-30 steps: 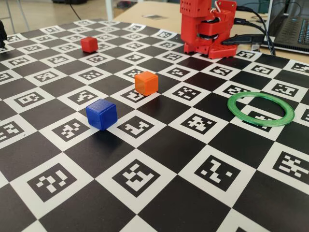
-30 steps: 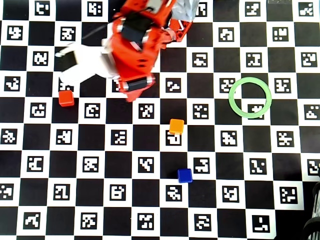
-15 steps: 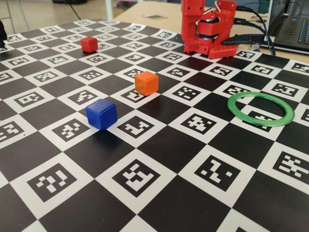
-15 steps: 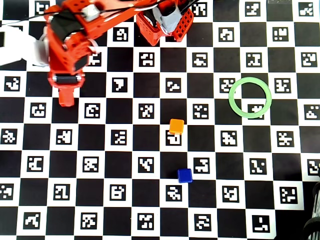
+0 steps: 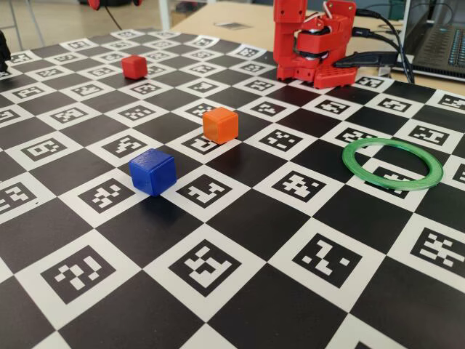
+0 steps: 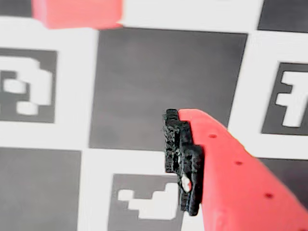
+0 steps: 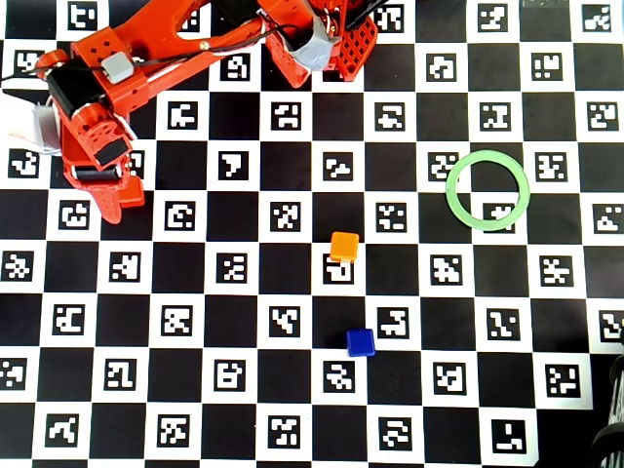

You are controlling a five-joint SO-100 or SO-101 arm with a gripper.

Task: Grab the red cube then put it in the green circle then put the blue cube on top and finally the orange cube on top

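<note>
Your arm (image 7: 146, 44) reached from its base (image 5: 314, 51) at the top of the overhead view out to the far left, w/ the gripper (image 7: 112, 200) pointing down at the checkered marker board (image 7: 292, 409). From overhead the red cube was partly visible; the gripper covered the rest. In the fixed view the red cube (image 5: 134, 67) sat on the board at the far left, free-standing, nothing touching it. In the wrist view you had one red finger (image 6: 231, 168) w/ a black ribbed pad coming in from the lower right, and a blurred red block at the top left edge, probably the red cube (image 6: 77, 13), well apart from that finger. Only one finger showed, so I couldn't tell how wide the pincer stood; nothing was seen held against the pad.

The orange cube (image 7: 343, 246) sat near the board's middle, and the blue cube (image 7: 361, 341) lay below it and slightly to the right in the overhead view, the two apart. The green circle (image 7: 487, 190) lay flat on the right side w/ an open middle, well apart from all 3 cubes. In the fixed view the blue cube (image 5: 152, 171) was nearest the camera, the orange cube (image 5: 220, 124) behind it, and the green circle (image 5: 392, 164) to the right.
</note>
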